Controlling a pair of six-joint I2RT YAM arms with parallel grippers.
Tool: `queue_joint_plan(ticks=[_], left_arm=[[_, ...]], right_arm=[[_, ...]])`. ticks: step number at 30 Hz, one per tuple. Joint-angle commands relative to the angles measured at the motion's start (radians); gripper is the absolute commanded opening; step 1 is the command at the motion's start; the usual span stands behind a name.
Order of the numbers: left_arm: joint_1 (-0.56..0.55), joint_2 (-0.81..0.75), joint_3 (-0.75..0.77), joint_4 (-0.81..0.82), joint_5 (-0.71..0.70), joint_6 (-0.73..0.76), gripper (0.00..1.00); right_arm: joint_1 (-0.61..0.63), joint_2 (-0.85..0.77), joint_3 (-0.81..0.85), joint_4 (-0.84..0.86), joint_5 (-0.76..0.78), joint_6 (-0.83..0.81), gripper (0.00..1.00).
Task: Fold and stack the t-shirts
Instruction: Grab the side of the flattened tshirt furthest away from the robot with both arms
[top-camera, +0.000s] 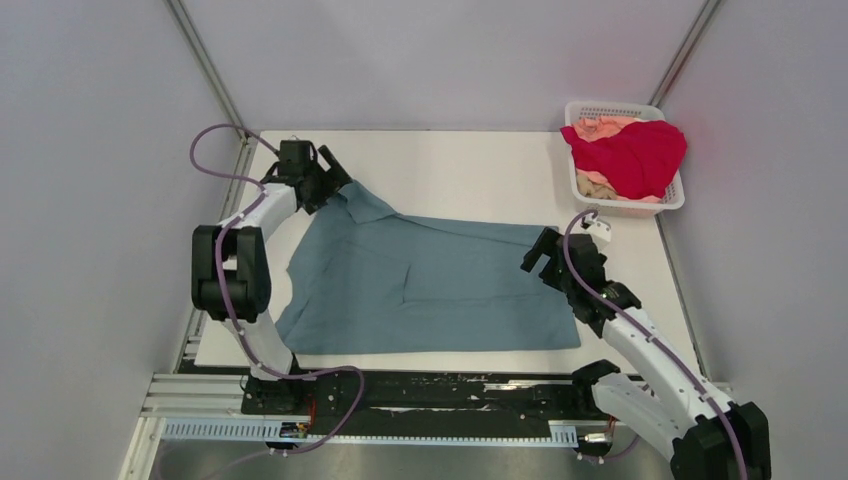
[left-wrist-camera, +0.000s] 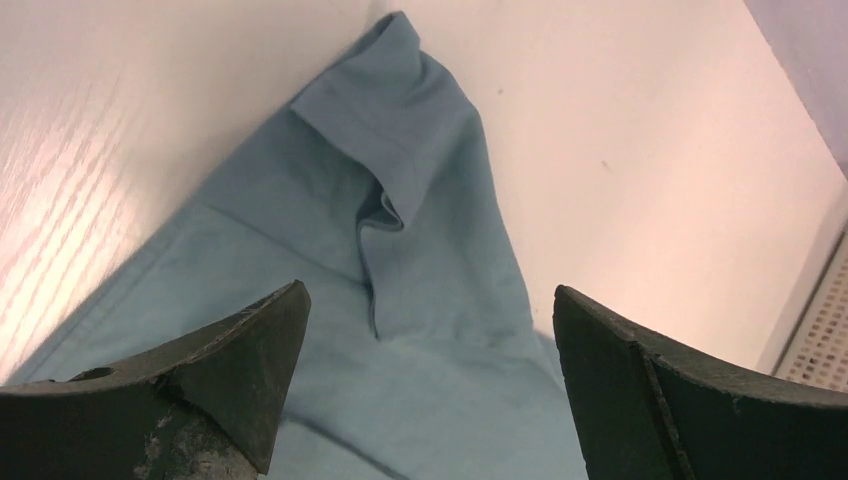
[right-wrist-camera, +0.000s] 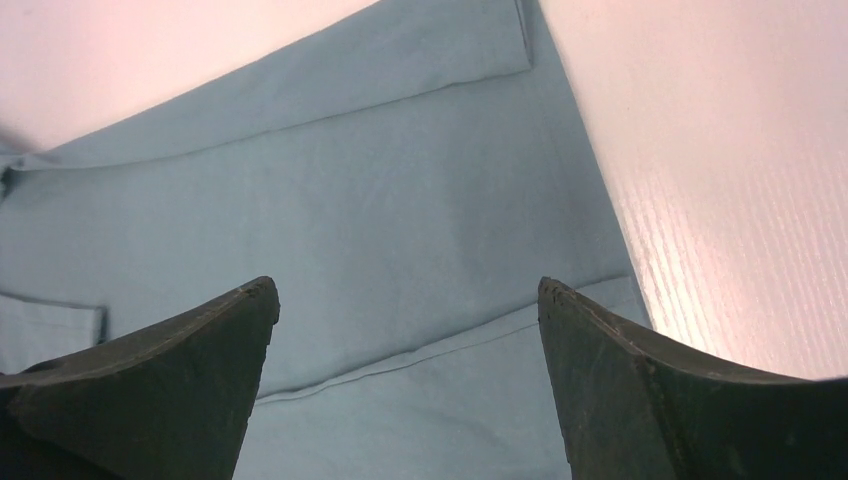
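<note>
The basket (top-camera: 672, 200) sits at the far right corner of the table (top-camera: 470, 165). Inside it lie at least 3 shirts in a heap. The red shirt (top-camera: 635, 155) is on top and hangs over the basket's right rim. The peach shirt (top-camera: 600, 127) peeks out under it, at the basket's far left side.

The teal shirt (top-camera: 430, 285) is not in the basket. It lies flat on the table, left of the basket and nearer to the arms. Its long side runs left to right, with a straight end close to the basket. 1 sleeve sticks out at the end far from the basket.

The left gripper (top-camera: 335, 180) hangs over that sleeve, well away from the basket. Its jaws are spread wide and hold nothing. The right gripper (top-camera: 540, 255) hangs over the shirt's end near the basket, jaws also spread and holding nothing.

Only the left wrist view shows a small crease under the sleeve's folded cuff. Only the right wrist view shows a stitched seam and a folded flap. Only the top view shows the red and peach shirts.
</note>
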Motion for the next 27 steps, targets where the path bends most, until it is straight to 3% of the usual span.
queue_joint_plan(ticks=[1,8,17,19,22,27], left_arm=[[0.016,0.114,0.098,0.045,0.071,0.010,1.00],[0.017,0.260,0.204,0.047,0.072,-0.016,0.93],[0.017,0.374,0.336,0.020,0.071,-0.019,0.74],[0.017,0.393,0.351,-0.001,0.066,-0.011,0.65],[0.017,0.400,0.350,0.012,0.079,-0.010,0.41],[0.017,0.381,0.347,0.005,0.085,-0.006,0.10]], right_arm=[[0.001,0.087,0.042,0.086,0.032,-0.049,1.00],[0.001,0.189,0.078,0.100,0.029,-0.056,1.00],[0.000,0.198,0.072,0.107,0.045,-0.054,1.00],[0.000,0.197,0.073,0.108,0.061,-0.053,1.00],[0.000,0.206,0.084,0.111,0.085,-0.057,1.00],[-0.012,0.268,0.126,0.113,0.128,-0.065,1.00]])
